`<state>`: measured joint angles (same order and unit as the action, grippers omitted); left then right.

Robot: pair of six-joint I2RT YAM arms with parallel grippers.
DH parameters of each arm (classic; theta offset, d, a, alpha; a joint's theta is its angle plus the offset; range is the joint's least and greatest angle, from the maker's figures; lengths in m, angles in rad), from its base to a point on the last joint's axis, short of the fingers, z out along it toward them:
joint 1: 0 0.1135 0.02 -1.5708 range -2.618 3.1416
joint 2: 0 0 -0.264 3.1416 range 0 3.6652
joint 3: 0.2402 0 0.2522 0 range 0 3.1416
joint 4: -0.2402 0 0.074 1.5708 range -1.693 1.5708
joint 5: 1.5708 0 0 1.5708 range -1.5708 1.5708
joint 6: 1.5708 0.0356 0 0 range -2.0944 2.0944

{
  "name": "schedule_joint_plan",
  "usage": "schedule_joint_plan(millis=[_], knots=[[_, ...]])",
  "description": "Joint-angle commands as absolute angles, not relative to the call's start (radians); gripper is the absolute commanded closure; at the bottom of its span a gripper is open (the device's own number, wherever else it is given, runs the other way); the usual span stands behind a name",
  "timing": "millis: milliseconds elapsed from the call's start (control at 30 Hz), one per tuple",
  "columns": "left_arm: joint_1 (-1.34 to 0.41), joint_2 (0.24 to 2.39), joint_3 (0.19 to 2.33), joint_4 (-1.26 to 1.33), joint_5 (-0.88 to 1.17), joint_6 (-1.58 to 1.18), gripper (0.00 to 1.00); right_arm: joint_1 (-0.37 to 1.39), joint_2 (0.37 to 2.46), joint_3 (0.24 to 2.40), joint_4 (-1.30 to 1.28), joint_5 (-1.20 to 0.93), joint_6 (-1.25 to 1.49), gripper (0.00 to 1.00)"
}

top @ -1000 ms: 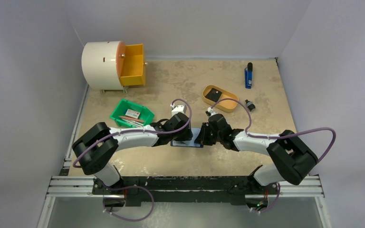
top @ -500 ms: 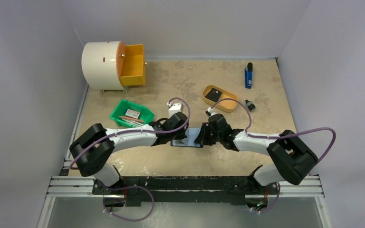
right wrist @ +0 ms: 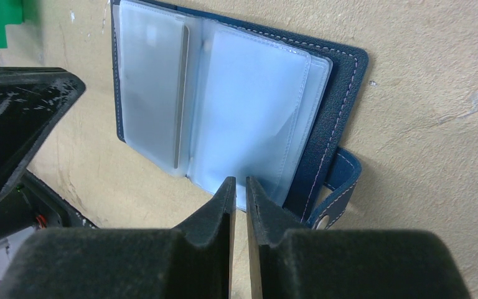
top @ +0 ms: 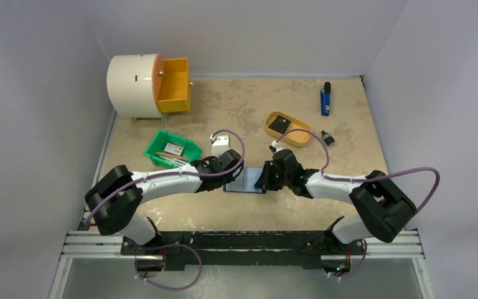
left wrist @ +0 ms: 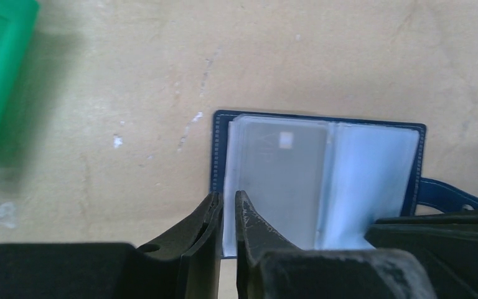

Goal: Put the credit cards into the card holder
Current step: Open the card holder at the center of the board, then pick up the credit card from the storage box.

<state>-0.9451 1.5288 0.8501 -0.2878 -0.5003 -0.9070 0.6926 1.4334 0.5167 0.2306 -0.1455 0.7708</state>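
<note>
Left wrist: the left gripper (left wrist: 227,198), jaws narrow, hovers over the card holder's left edge. The right gripper (right wrist: 239,184) seemingly pinches the right sleeve, spreading it open for cards

**A:** what's the small navy-blue folding card holder (right wrist: 342,93) up to right now?

**B:** it's lying open and flat on the bench (top: 236,112), inside facing up, about mid-width and towards the near edge. Pale stitching runs round the cover.

**A:** anything in it?

**B:** the clear plastic sleeves (right wrist: 249,118) are spread like book pages. The left one has a flat grey credit card (left wrist: 280,180) inside, with a small light square near its far end. The right sleeves are too cloudy to tell. The snap tab (right wrist: 339,187) pokes out on the right, with a tiny light stud (right wrist: 322,219) on it.
</note>
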Motion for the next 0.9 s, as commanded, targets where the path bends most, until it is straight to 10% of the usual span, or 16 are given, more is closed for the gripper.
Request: schedule_joint_plan(millis=[0,400,867], knots=[[-0.947,1.445,0.848,-0.357,-0.619,-0.916,0.87,0.691,1.448,0.521,0.154,-0.077,0.758,0.85],[-0.946,1.29,0.82,-0.238,-0.546,-0.853,0.61,0.691,1.314,0.613,0.004,-0.051,0.725,0.74],[-0.945,1.156,0.728,-0.151,-0.579,-0.874,0.54,0.689,1.148,0.887,-0.241,0.168,0.651,0.68]])
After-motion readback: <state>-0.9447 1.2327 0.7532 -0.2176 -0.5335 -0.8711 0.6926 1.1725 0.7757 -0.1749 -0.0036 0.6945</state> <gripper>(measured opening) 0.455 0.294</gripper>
